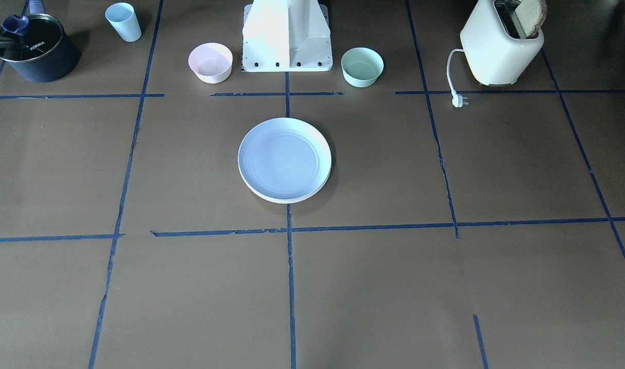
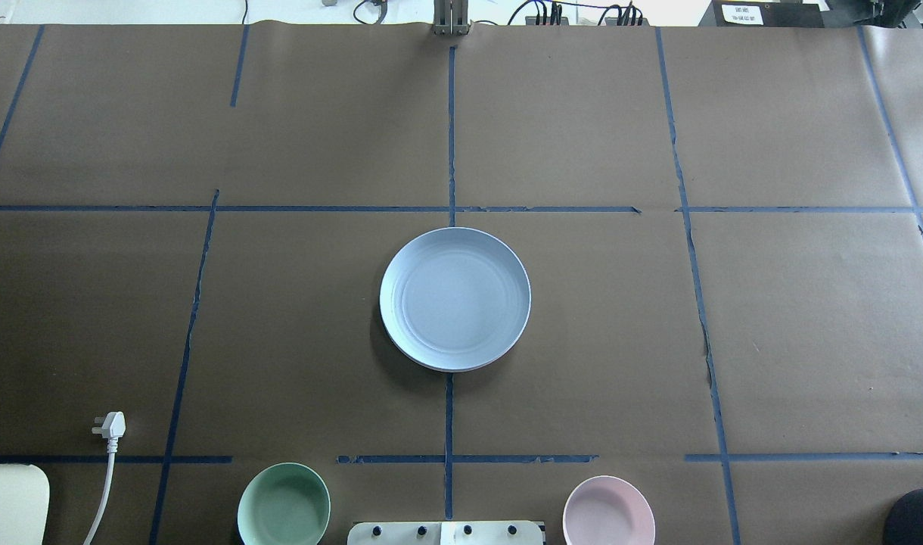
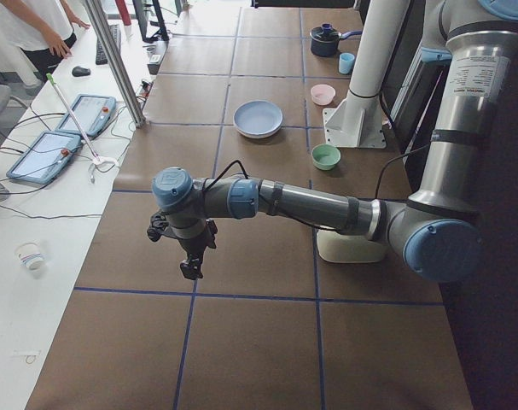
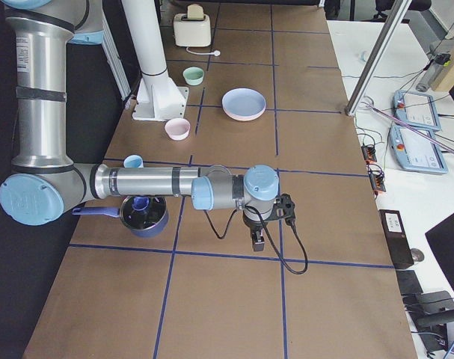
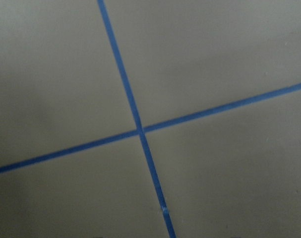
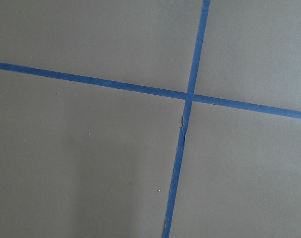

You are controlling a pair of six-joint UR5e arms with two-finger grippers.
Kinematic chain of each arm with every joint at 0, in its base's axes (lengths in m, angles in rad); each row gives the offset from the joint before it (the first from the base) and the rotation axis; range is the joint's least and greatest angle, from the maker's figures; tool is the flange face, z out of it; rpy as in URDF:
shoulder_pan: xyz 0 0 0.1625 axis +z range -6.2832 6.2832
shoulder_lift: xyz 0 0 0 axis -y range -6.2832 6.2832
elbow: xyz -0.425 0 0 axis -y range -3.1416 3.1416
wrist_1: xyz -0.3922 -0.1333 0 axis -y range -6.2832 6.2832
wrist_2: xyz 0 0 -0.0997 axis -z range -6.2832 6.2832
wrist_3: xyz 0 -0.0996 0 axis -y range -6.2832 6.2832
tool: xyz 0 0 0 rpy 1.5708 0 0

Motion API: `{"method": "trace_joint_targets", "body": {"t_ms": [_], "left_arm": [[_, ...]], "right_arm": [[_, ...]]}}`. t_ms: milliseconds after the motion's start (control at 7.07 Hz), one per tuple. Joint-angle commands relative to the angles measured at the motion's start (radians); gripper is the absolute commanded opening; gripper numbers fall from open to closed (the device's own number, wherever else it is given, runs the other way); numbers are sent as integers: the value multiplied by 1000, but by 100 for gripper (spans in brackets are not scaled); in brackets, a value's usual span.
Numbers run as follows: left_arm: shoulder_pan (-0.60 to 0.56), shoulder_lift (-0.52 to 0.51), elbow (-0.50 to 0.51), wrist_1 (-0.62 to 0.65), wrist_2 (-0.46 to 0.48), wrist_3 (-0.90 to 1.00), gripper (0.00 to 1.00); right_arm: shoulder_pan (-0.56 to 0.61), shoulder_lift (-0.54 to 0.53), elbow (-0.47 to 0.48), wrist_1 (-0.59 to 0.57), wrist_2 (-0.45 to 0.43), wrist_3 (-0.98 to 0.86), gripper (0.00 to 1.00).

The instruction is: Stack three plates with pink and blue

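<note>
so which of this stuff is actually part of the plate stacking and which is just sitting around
Part of the job:
- blue plate, on top of the stack at the table's centre
- lighter plate rims showing beneath it

Just lying about:
- pink bowl
- green bowl
- blue cup
- lidded pot
- toaster with its loose plug

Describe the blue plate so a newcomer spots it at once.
Start at the robot's white base and follow the centre tape line to mid-table. The blue plate lies there on top of a stack, wide and shallow, unlike the small deep pink bowl and green bowl beside the base.
</note>
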Motion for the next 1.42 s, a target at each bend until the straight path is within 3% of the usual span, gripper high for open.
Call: {"method": "trace_joint_targets", "body": {"t_ms": [0, 142, 708, 991, 1274], "left_arm": [[-22, 89, -111, 65, -17, 8, 99], [-24, 166, -173, 65, -44, 8, 99], [-19, 156, -121, 64, -77, -6, 100], [-19, 150, -74, 6, -80, 9, 100], [-19, 145, -100, 11, -77, 2, 100]], "right_arm": [[10, 5, 9, -27, 0, -3, 100], [8, 2, 6, -29, -2, -5, 100], [1, -7, 18, -27, -1, -5, 100], [-13, -1, 23, -27, -9, -5, 100], [-25, -5, 26, -27, -27, -6, 100]]}}
